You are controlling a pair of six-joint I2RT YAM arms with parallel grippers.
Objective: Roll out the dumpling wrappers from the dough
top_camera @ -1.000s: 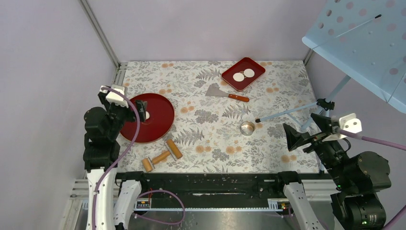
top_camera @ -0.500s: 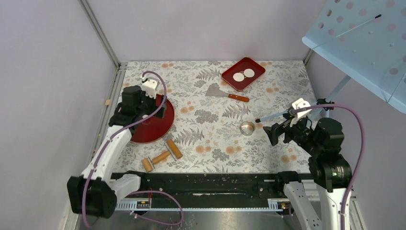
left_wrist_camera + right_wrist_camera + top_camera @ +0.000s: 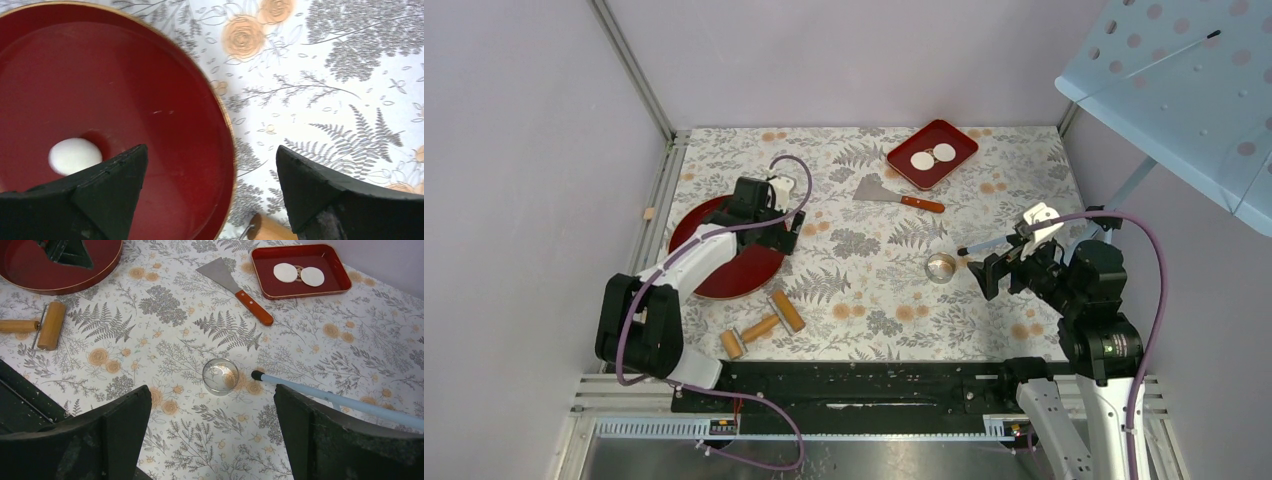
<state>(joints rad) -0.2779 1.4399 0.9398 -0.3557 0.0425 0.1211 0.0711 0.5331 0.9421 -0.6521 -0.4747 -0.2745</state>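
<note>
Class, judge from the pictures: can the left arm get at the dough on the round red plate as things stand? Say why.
Probably yes. The left gripper hangs open over the round red plate, and the dough lies bare beside one finger, nothing covering it.

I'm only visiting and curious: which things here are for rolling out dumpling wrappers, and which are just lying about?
For the job: dough on round red plate; rolling pin; ring cutter; dumpling wrappers in red tray; probably the scraper.
Lying about: light-blue stand and its pole.
</note>
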